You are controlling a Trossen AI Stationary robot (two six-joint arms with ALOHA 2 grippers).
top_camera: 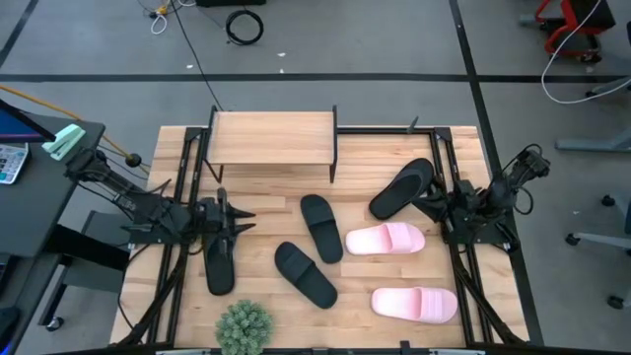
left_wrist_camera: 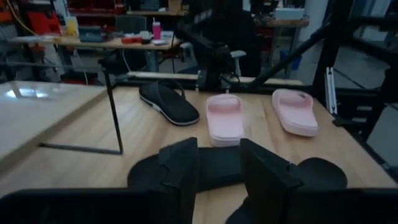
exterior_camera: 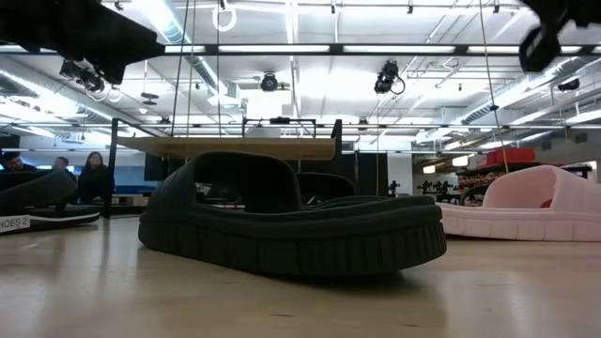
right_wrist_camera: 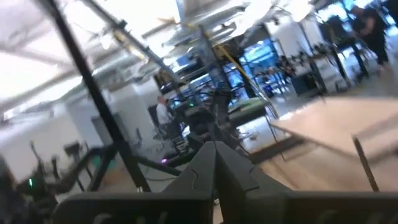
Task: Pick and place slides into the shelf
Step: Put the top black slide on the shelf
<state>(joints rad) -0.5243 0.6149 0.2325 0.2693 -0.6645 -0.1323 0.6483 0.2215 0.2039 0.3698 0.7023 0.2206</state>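
The shelf (top_camera: pixel 271 138) stands at the table's far edge, with its wooden top on thin black legs. Six slides lie sole down on the table. One thin black slide (top_camera: pixel 219 264) lies at the left and another (top_camera: pixel 402 187) at the right. Two wide black ones (top_camera: pixel 320 227) (top_camera: pixel 306 274) lie in the middle, and two pink ones (top_camera: pixel 385 238) (top_camera: pixel 414 303) at the right. My left gripper (top_camera: pixel 244 219) (left_wrist_camera: pixel 217 177) is open, just past the left thin slide's far end, pointing at the wide black slides (left_wrist_camera: pixel 211 165). My right gripper (top_camera: pixel 430 205) (right_wrist_camera: pixel 214 162) is shut, beside the right thin slide, tipped upward.
A small potted plant (top_camera: pixel 244 327) stands at the near edge, left of centre. In the low view a wide black slide (exterior_camera: pixel 291 225) fills the foreground, with a pink one (exterior_camera: pixel 535 202) to its right. People (exterior_camera: pixel 94 174) sit in the room beyond. Bare wood lies under and in front of the shelf.
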